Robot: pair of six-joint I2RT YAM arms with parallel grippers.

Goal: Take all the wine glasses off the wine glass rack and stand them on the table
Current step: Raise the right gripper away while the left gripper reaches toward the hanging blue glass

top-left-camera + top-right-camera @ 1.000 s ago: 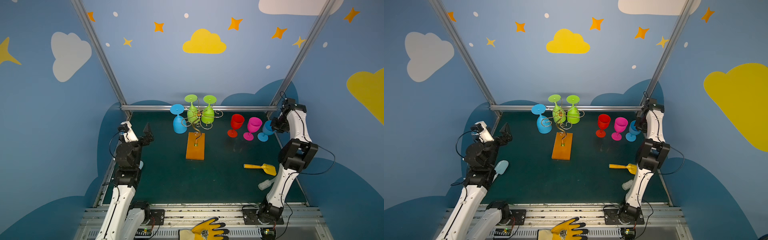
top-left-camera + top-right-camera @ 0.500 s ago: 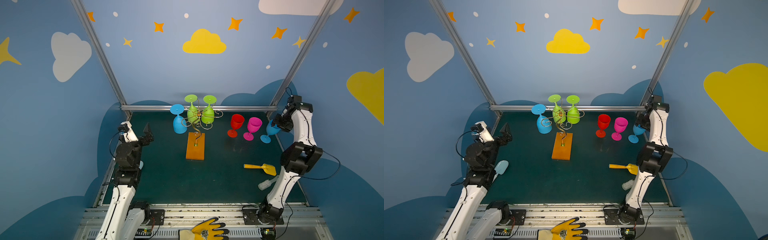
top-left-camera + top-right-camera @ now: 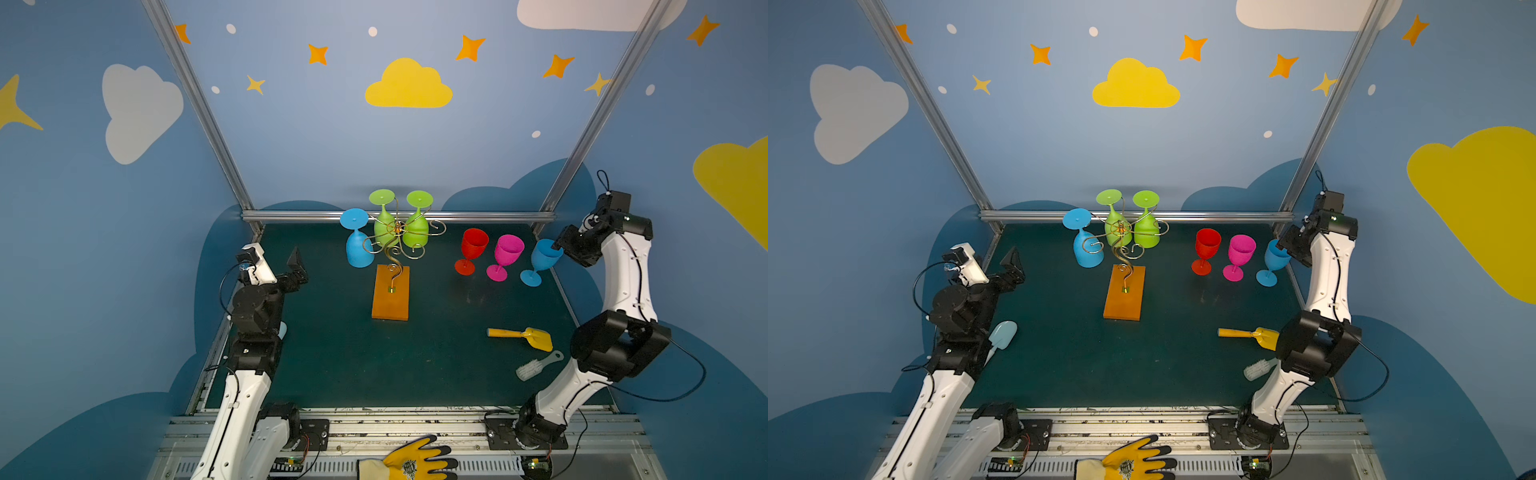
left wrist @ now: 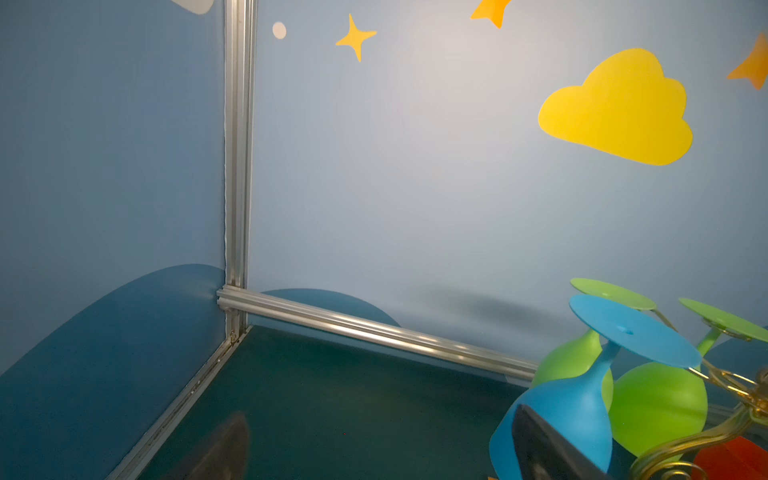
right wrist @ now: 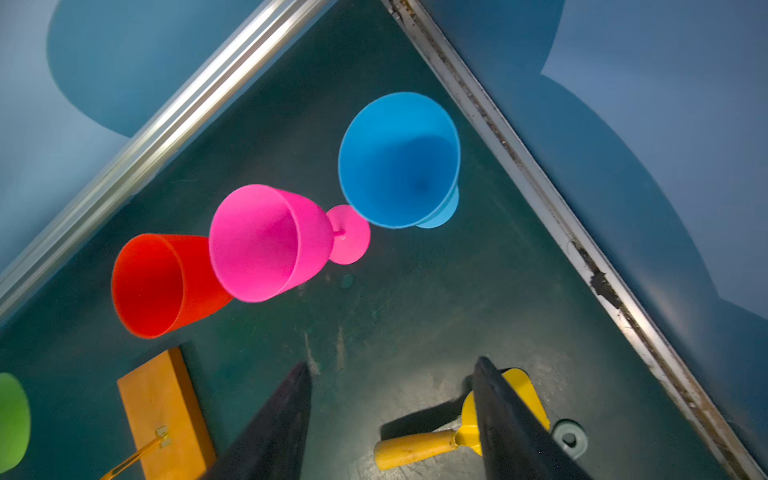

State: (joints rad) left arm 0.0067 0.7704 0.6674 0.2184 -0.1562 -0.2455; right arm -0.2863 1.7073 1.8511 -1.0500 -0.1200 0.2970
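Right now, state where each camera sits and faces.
Top views: high in front, looking down at the wine glass rack; left arm and right arm show.
Left wrist: on the left arm, facing the back left corner; open left gripper shows.
Right wrist: on the right arm, looking down at the pink glass; open right gripper shows.
Shared: both wrist views catch the rack.

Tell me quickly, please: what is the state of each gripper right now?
Left gripper: open, fingers wide apart, holding nothing.
Right gripper: open, holding nothing.
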